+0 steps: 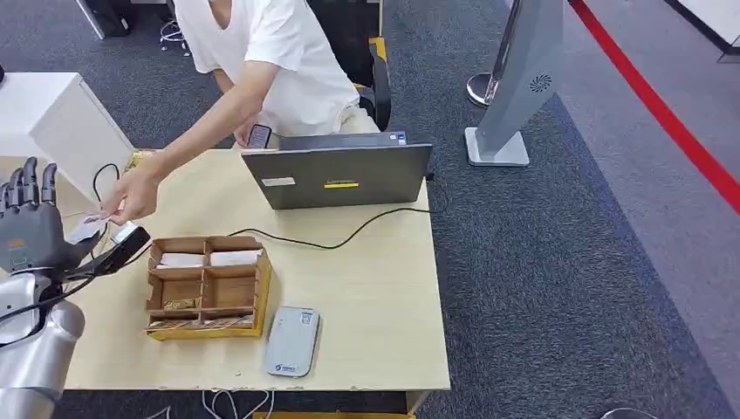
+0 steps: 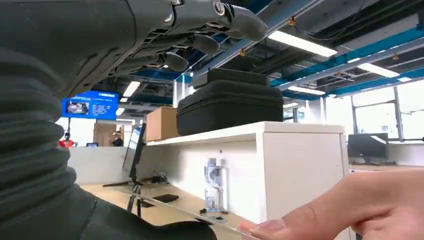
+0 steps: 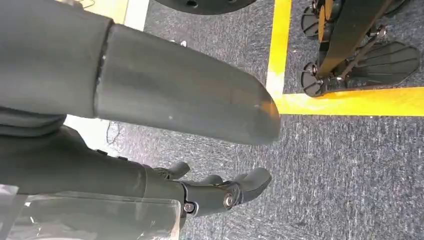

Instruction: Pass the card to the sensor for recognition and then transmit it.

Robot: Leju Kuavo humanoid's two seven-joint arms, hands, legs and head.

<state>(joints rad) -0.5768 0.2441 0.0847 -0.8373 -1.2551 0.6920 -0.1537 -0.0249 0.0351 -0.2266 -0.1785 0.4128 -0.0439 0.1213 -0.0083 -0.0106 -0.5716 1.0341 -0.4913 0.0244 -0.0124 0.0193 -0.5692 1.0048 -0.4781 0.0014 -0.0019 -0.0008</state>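
My left hand (image 1: 30, 225) is raised at the table's left edge, fingers upright and spread. A pale card (image 1: 85, 230) lies just past its thumb, and a person's hand (image 1: 133, 194) reaches across the table and pinches it. In the left wrist view the card (image 2: 190, 212) is edge-on above my thumb, pinched at its far end by the person's fingers (image 2: 350, 210); my own fingers (image 2: 200, 42) stay well apart from it. The black camera on my left wrist is next to the card. My right hand (image 3: 175, 100) hangs over the carpet with nothing in it.
A cardboard divider box (image 1: 208, 286) stands just right of my left wrist camera, with a white flat device (image 1: 292, 340) near the front edge. A grey laptop (image 1: 340, 175) and its cable lie at the back. A white cabinet (image 1: 52, 113) stands at the left.
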